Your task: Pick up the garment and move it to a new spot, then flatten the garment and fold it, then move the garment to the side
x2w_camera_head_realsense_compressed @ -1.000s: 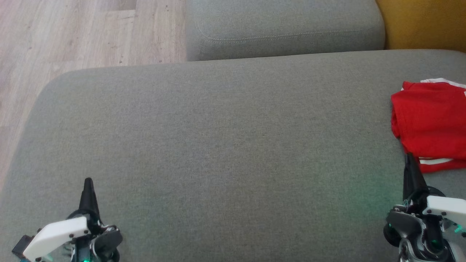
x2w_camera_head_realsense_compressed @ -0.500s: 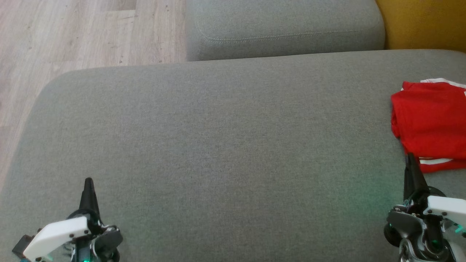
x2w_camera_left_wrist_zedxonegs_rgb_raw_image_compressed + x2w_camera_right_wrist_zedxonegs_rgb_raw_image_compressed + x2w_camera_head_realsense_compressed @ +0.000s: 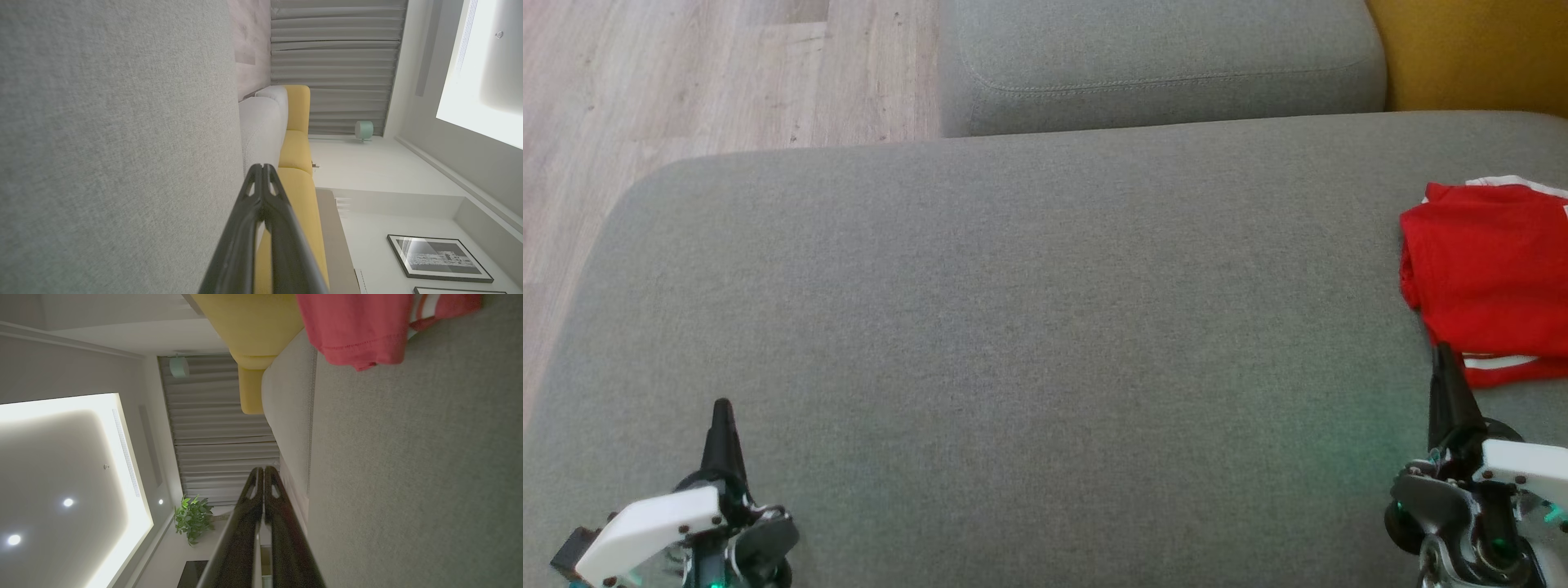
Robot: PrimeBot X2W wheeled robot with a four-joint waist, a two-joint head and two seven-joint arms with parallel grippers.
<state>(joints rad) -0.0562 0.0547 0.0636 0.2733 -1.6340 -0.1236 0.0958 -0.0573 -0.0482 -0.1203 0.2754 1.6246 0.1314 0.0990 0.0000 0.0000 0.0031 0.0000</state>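
Garment (image 3: 1490,269): red with white trim, lies folded in a compact stack at the far right of the grey seat cushion (image 3: 1013,327), partly cut off by the head view's edge. Looks already folded and set aside, so probably rests there as the task's final placement, leaving the middle of the cushion bare. Comes close, at its near hem, to the right hand (image 3: 1441,353): clenched tip to tip, grasping nothing, pointing toward the cloth. Seems apart from it in the right wrist view, where the red hem (image 3: 359,330) hangs well clear of the pressed-together fingertips. Reads as a hand let go and drawn back after the last push. Left hand (image 3: 721,406): likewise clenched and empty, parked low on the opposite side over bare cushion, well apart from the garment, apparently with nothing left to do. Farther out: a second grey cushion (image 3: 1160,65), a yellow sofa section (image 3: 1470,49), pale wood floor (image 3: 686,82). Compared with a second ago and half a second ago: shows no change, with the same stack in the same spot, the same two hand poses and the same framing.
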